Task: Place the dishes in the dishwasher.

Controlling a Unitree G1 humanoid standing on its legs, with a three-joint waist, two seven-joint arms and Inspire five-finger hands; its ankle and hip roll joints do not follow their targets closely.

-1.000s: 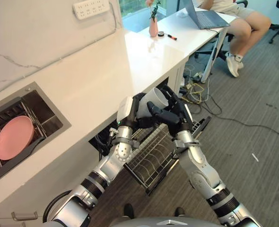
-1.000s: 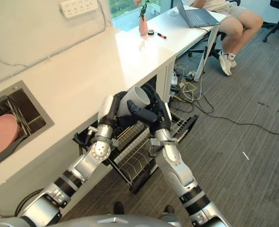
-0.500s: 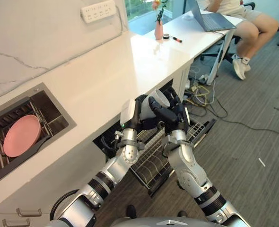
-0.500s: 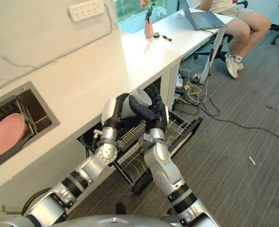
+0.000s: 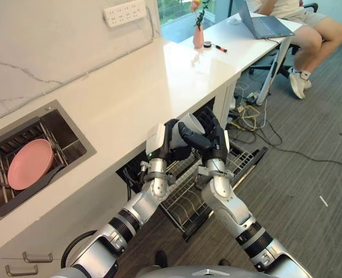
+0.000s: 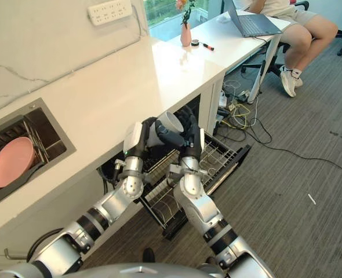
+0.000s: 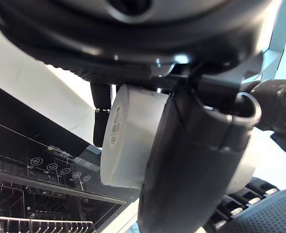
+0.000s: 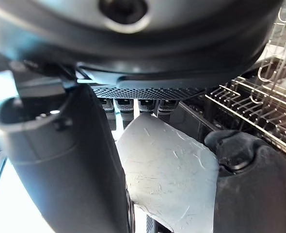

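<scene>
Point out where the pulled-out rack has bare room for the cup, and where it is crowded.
The dishwasher rack looks bare of dishes where it shows: open wire between the arms and toward its outer corner by the floor. Crowding is above its inner end, where the left hand and right hand both clasp the white cup under the counter edge.

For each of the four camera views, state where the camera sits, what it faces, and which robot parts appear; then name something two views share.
Left eye view: on the head, looking down at the counter, the rack, both arms.
Right eye view: beside it, same scene.
Left wrist view: on the left wrist, facing the left hand round the white cup.
Right wrist view: on the right wrist, facing the right hand on the cup.
Shared: cup and rack.
</scene>
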